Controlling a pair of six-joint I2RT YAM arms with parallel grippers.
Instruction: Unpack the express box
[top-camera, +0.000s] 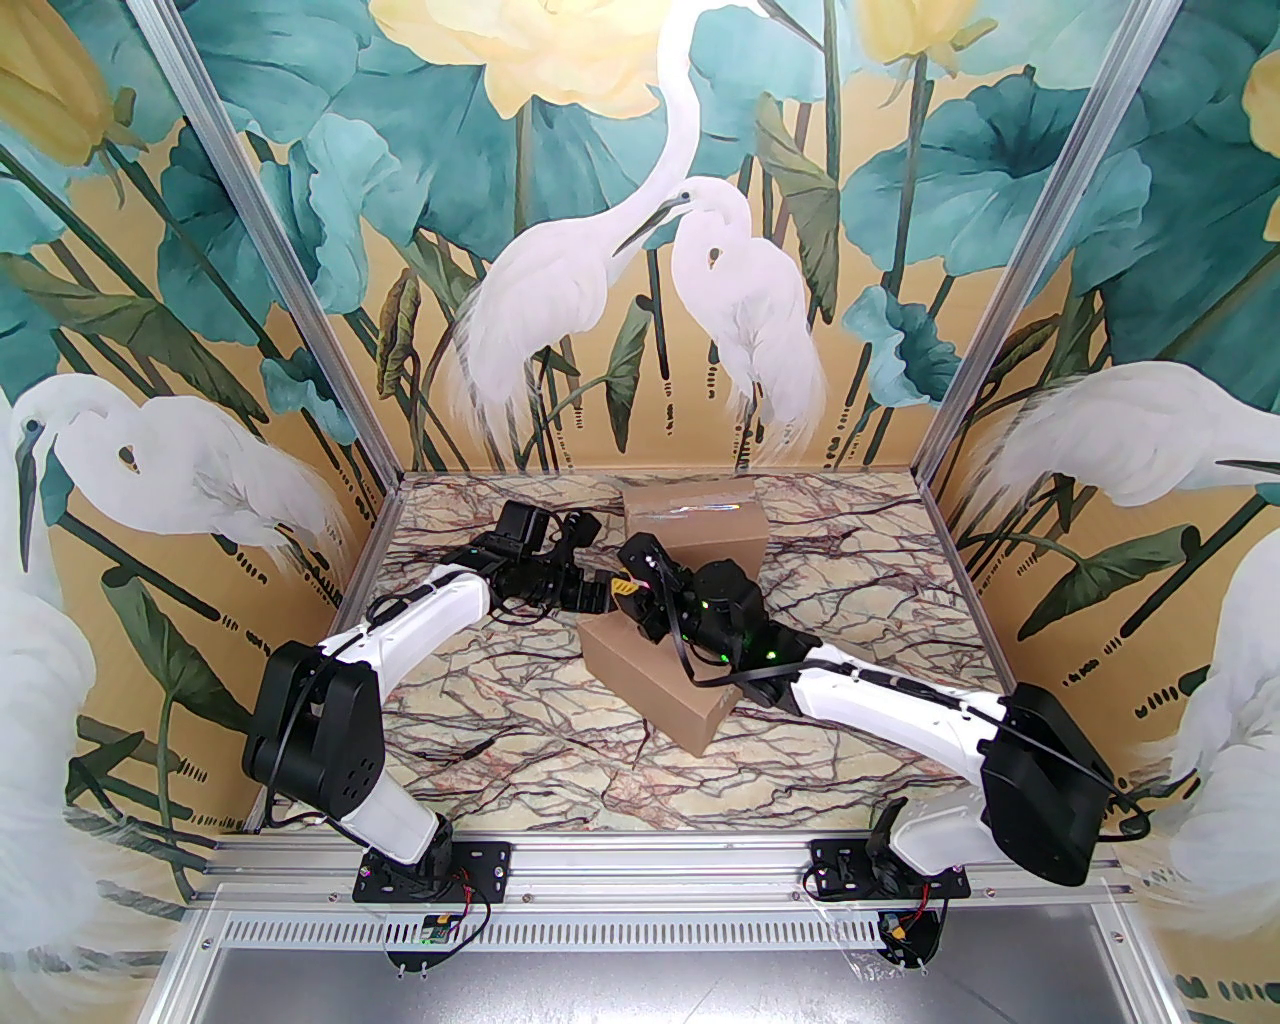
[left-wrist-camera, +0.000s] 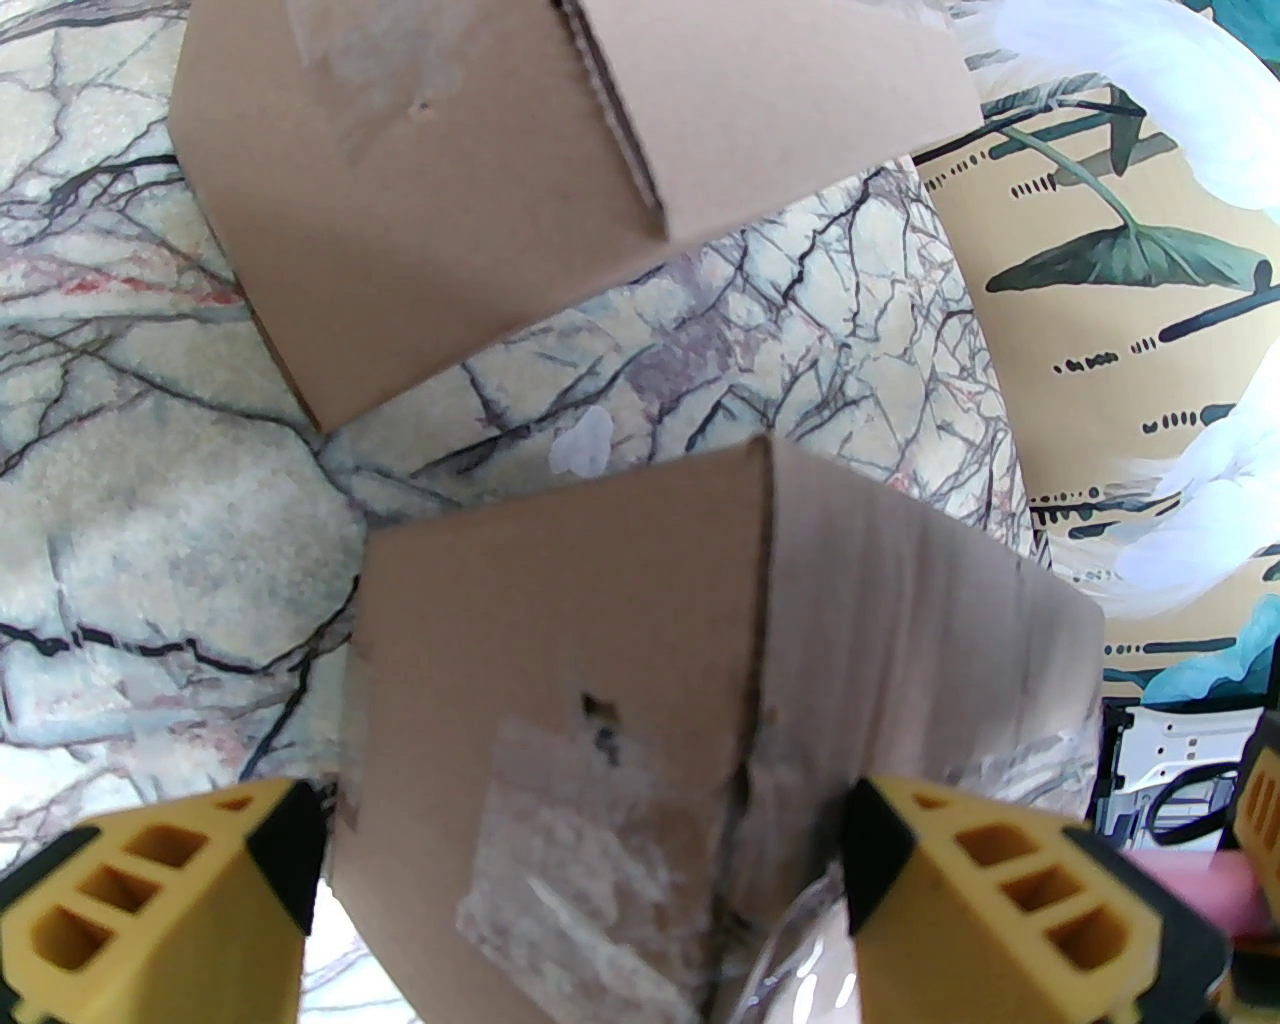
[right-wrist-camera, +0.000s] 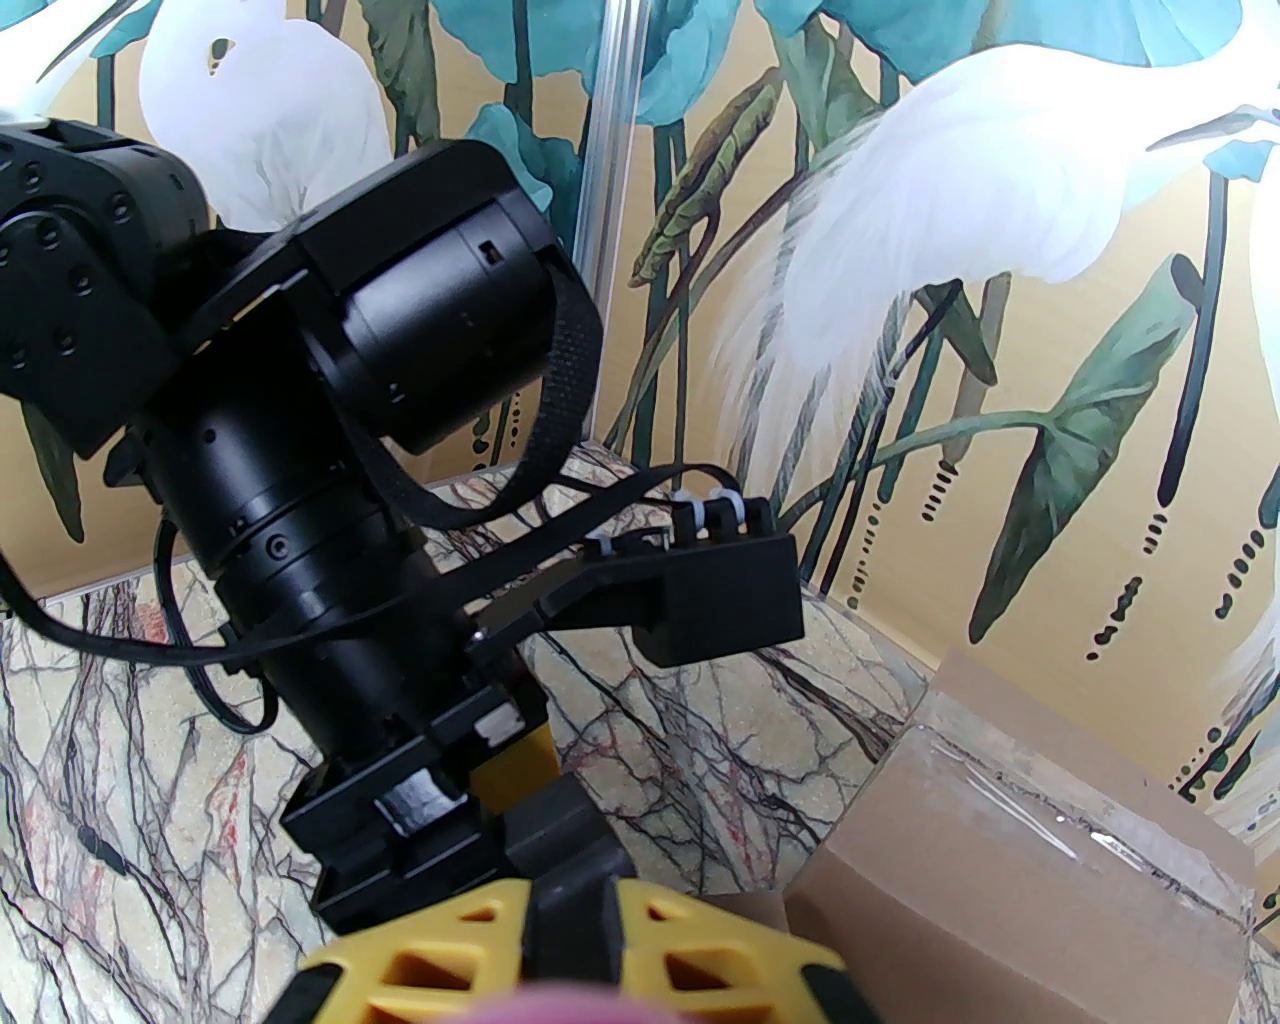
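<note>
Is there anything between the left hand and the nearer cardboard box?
Nothing visible stands between them. The open left hand straddles a taped end of the nearer box, with cardboard in its gap. The second box lies farther back, apart.

left hand (left-wrist-camera: 580, 840) spread, taped box (left-wrist-camera: 560, 620) ahead

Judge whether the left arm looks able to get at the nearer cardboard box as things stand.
Probably yes. The left gripper is open and poised at the nearer box, at its taped end, with nothing between them. The right arm reaches in close beside it, which may cramp the move.
</note>
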